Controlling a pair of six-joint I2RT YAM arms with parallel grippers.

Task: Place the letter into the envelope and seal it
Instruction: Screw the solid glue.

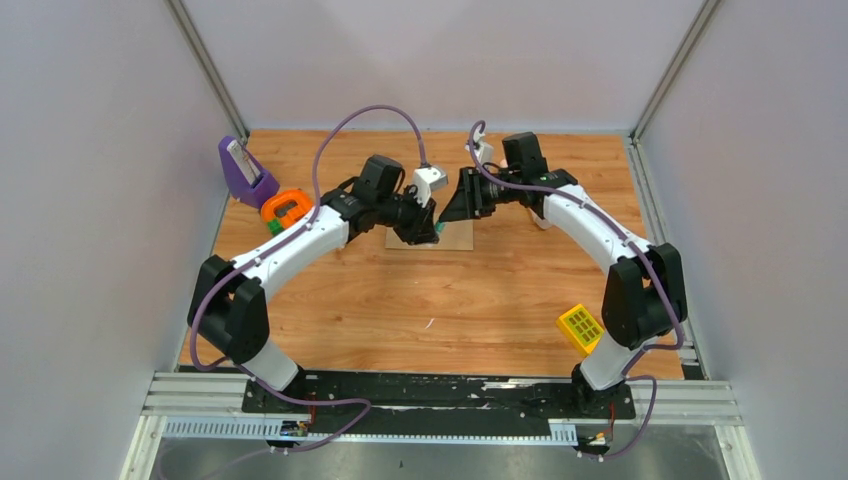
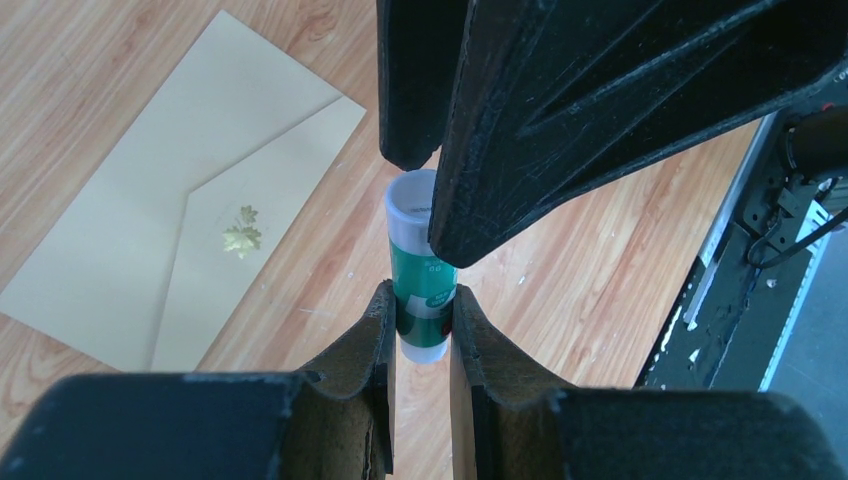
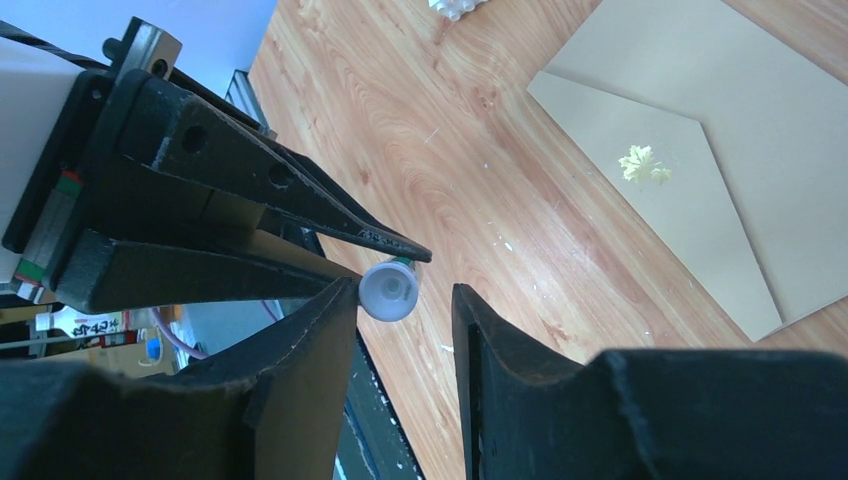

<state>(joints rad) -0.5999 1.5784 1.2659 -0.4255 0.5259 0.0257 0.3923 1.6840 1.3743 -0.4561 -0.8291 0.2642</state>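
Note:
The tan envelope (image 2: 130,190) lies flat on the wooden table, its pointed flap folded over the body, a gold leaf mark (image 2: 242,233) on the flap. It also shows in the top view as the envelope (image 1: 458,238) under both grippers and in the right wrist view as the envelope (image 3: 700,120). The letter is out of view. My left gripper (image 2: 422,312) is shut on a green glue stick (image 2: 424,275) with a white cap, held above the table. My right gripper (image 3: 405,298) is open around the cap (image 3: 389,291), which touches one finger only.
A purple holder (image 1: 245,172) and an orange piece (image 1: 285,209) stand at the table's back left. A yellow block (image 1: 581,327) lies near the right arm's base. Grey walls close in both sides, and a black rail (image 1: 440,392) runs along the near edge.

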